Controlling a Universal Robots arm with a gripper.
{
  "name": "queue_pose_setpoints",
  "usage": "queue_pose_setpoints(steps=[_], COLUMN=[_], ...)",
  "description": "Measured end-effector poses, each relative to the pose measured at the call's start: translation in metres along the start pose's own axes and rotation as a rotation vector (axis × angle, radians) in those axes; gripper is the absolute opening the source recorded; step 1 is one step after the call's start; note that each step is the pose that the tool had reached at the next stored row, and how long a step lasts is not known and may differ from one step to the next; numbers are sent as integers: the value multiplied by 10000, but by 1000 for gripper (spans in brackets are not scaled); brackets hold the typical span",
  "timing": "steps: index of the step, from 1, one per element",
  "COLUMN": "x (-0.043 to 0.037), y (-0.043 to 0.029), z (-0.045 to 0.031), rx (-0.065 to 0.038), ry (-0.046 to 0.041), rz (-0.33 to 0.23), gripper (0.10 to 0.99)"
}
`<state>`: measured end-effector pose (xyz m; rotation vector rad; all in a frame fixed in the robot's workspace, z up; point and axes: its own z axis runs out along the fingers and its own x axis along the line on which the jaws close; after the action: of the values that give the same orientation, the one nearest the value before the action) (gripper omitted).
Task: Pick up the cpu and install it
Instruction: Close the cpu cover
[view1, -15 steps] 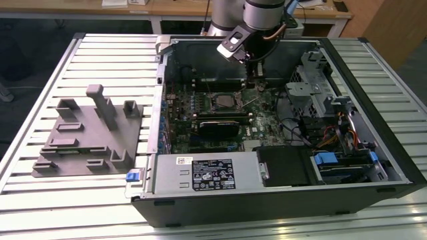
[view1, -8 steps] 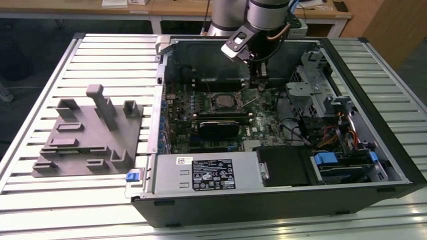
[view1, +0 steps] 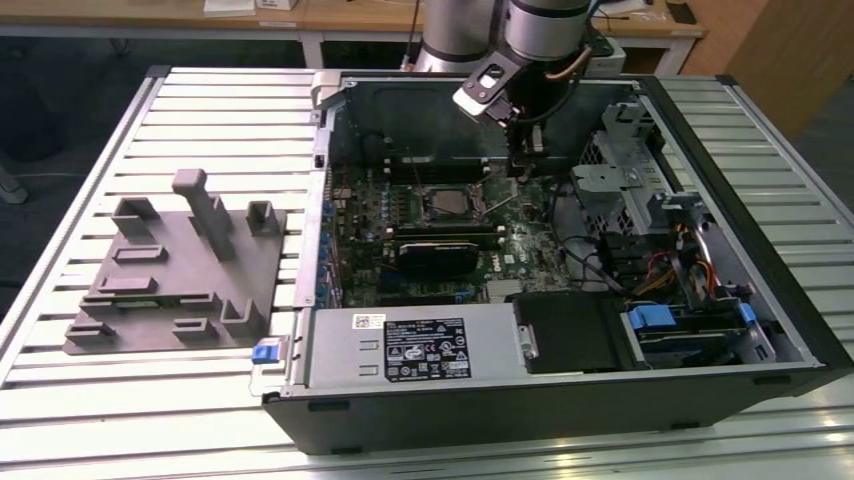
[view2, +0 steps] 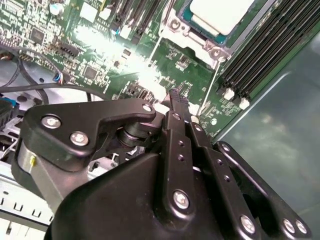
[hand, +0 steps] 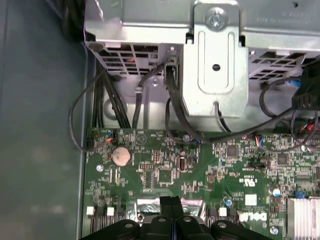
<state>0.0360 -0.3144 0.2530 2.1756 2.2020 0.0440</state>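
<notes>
Cpu look: cpu (view2: 220, 11) flat, with a pale silvery-grey metal top; thin blue-green edge along its visible sides; partly cut off by the picture's edge in the second wrist view.
Cpu place: lying flat inside the metal frame of the socket (view2: 197, 44) on the green motherboard (view2: 100, 45), with a bank of long dark memory slots (view2: 260, 55) just beside the socket; whether the frame is latched over it cannot be told.
Gripper state: gripper (view2: 176, 101) with both black fingers pressed together tip to tip, only a thin seam between them in the first wrist view (hand: 170, 204); nothing pinched.
Gripper contact: apart from the cpu, tips pointing down at bare board near the socket corner; whether touching the board cannot be told.
Gripper place, exterior view: gripper (view1: 522, 160) reaching down into the open computer case (view1: 561, 400), to the exterior view's right of the socket.
Around the tips, first wrist view: coin cell battery (hand: 121, 156) on the board, black cables (hand: 80, 115) looping past the board's edge, silver metal bracket (hand: 215, 65) beyond them.
Outside the case: grey plastic fixture (view1: 174, 270) with upright posts on the slatted counter (view1: 147, 420), at the exterior view's left, well apart from the gripper.
</notes>
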Motion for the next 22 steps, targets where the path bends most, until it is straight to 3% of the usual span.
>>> queue_pose_setpoints(steps=[11,22], x=[-2,0], y=[190,198], z=[14,186], rx=[0,0], ry=[0,-2], rz=[0,14], gripper=[106,106])
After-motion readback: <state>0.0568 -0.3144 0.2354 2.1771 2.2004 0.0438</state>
